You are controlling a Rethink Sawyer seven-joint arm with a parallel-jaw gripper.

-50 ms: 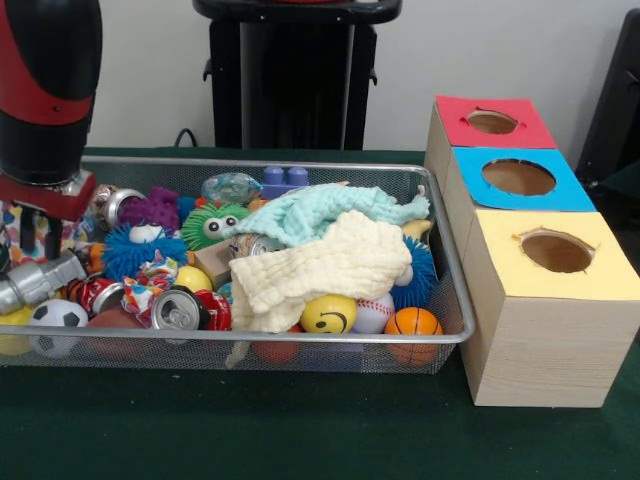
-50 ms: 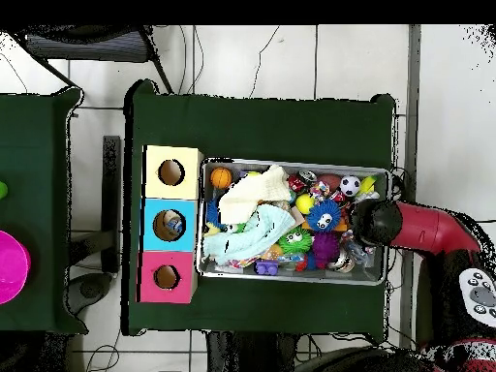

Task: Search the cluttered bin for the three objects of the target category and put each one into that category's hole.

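Note:
A wire mesh bin is packed with clutter. It holds a soccer ball, a yellow smiley ball, a baseball, a basketball, crushed cans, spiky toys and two cloths. To the right stand three wooden boxes with a red hole, a blue hole and a yellow hole. My gripper hangs low over the bin's left end, just above the toys. In the overhead view the arm covers it.
The bin lies on a green tablecloth. The boxes stand against the bin's side. Something small shows inside the blue hole from above. A black stand rises behind the bin.

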